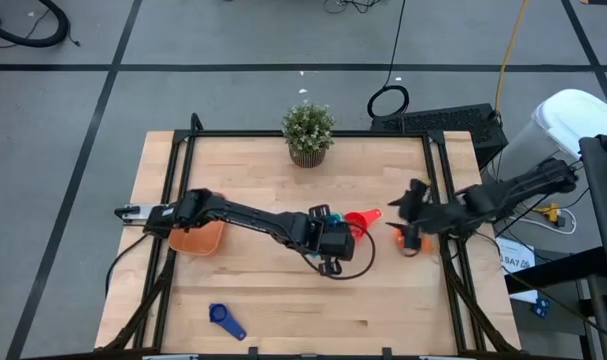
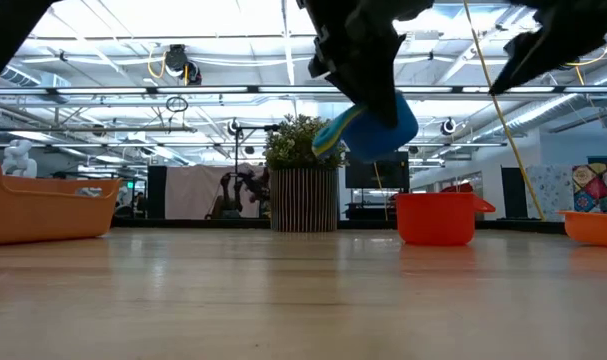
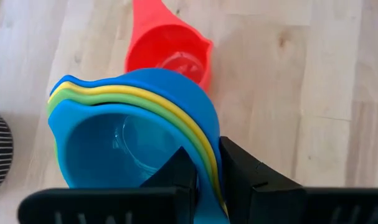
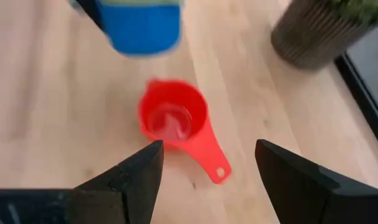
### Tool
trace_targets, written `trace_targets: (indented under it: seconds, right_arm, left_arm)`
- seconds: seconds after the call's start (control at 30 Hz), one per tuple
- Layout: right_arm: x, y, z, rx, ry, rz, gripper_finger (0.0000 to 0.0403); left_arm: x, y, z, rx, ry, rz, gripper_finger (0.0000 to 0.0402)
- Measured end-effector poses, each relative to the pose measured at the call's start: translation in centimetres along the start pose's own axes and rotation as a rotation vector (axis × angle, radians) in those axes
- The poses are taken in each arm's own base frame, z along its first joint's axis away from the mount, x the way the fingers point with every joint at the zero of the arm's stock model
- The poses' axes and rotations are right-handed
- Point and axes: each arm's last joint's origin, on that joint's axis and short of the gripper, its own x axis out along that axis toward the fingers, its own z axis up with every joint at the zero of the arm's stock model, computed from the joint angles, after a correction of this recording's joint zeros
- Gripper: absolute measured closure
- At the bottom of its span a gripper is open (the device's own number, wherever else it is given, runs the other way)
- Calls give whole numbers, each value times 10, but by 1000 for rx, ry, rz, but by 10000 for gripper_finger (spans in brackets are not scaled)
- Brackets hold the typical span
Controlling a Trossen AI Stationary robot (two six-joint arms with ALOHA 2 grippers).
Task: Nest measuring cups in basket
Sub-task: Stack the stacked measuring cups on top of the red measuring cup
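Left pincer (image 3: 204,180) grasps the nested cups (image 3: 132,124) (apparently four) above the red cup (image 3: 170,56); right pincer (image 4: 204,165) released.

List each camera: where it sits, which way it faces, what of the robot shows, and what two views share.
High view: overhead, looking straight down on the table; both arms show, basket at left.
Low view: at tabletop height, looking level toward the potted plant; arms enter from above.
Left wrist view: on the left arm, looking past the left hand shut on the nested cups.
Right wrist view: on the right arm, looking past the open right hand.
Shared: both wrist views show the red cup.
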Motion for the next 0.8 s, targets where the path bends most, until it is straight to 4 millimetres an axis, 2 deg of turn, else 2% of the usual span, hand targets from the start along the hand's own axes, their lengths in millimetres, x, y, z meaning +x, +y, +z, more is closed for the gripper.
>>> trace_targets:
  seconds: [0.2, 0.33, 0.53, 0.67, 0.8]
  right_arm:
    - [47, 4, 3, -49, 223, -130, 154]
    - [71, -1, 6, -47, 290, -180, 154]
    - [94, -22, 12, -13, 302, -274, 154]
    - [106, -38, 13, 10, 325, -305, 154]
    - [116, -51, 10, 30, 375, -275, 154]
  left_arm:
    - [-18, -20, -3, 14, -39, -13, 355]
    - [-32, -36, -8, 29, -69, -8, 355]
    - [-61, -61, -14, 40, -146, -4, 355]
    - [-67, -70, -17, 45, -176, 9, 355]
    - [-69, -70, -18, 37, -179, 22, 356]
